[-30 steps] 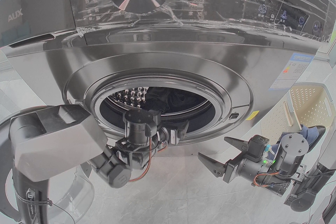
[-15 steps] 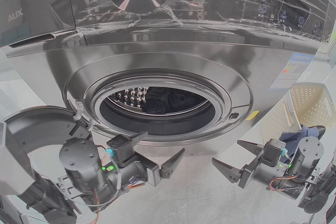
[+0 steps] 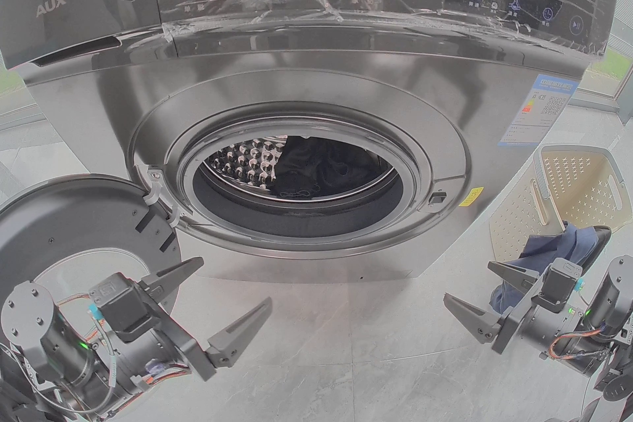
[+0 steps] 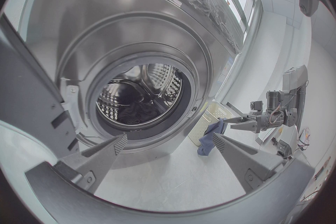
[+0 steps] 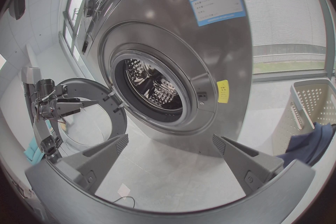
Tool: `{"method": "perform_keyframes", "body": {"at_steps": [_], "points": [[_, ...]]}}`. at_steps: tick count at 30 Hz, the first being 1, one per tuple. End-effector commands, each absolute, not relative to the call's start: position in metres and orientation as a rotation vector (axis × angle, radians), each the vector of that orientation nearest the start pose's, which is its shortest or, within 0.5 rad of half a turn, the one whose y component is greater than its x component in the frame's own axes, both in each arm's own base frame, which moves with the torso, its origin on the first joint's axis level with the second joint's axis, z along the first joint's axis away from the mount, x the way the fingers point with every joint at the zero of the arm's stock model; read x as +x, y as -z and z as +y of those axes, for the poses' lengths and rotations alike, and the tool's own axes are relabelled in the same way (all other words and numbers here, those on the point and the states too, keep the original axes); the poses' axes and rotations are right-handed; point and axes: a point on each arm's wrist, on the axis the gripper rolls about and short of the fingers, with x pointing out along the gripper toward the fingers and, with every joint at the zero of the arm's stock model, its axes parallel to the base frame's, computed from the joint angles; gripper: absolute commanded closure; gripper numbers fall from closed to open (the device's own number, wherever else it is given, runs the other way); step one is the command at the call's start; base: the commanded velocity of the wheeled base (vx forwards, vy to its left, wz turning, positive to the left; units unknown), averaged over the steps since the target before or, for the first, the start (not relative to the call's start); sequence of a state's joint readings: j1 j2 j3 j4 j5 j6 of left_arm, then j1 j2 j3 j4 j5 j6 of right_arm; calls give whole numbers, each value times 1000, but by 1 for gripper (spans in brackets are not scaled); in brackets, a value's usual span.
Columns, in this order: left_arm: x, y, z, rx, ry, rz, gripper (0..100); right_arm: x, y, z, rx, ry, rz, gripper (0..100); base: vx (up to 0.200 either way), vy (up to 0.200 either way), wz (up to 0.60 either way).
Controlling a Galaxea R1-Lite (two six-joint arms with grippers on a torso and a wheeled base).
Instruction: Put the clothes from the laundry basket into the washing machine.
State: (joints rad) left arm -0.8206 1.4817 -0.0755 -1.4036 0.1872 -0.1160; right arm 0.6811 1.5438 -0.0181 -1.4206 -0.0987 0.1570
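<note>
left gripper [image 3: 233,280], right gripper [image 3: 467,280] agape — clothes [image 3: 316,166] inside drum [image 3: 244,156].

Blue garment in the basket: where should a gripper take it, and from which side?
Probably pinch the bunched fold of the blue garment that spills over the basket's rim, coming from the front, where the open right gripper is. That fold hangs free outside the walls, so nothing blocks the fingers.

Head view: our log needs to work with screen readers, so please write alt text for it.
A front-loading washing machine stands with its round door swung open and dark clothes in the drum. The left gripper and right gripper hang open and empty in front of it, and a blue garment hangs out of the laundry basket at the right.
</note>
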Motion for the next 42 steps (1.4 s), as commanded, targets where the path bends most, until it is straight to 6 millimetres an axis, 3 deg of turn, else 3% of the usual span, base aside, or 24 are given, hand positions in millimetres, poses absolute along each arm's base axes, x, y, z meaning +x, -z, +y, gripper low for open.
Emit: {"method": "perform_keyframes", "body": {"at_steps": [1,7,11,22,29,31,35,39,42], "points": [[113,-141,-101,-131,575,10,0,120,-130,89,132,-521,120,0,-200,0,0],[106,-147,-87,-151,531,-7,0,104,-130,73,116,-490,169,0,-100,0,0],[88,-152,-68,-161,520,-16,0,91,-133,57,122,-448,159,0,-200,0,0],[50,-141,-27,-142,401,9,0,58,-132,22,136,-275,102,0,-109,0,0],[19,-127,-7,-150,348,-30,0,19,-118,3,140,-158,33,0,-114,0,0],[18,-126,-6,-152,347,-31,0,18,-118,2,140,-152,31,0,-200,0,0],[-9,-103,3,-157,333,-53,0,-3,-102,-3,135,-86,3,0,0,0,0],[-17,-88,4,-177,293,-18,0,-15,-84,-3,120,-20,30,0,0,0,0],[-16,-87,6,-183,210,-7,0,-16,-83,-3,114,29,26,0,0,-67,0]]}}
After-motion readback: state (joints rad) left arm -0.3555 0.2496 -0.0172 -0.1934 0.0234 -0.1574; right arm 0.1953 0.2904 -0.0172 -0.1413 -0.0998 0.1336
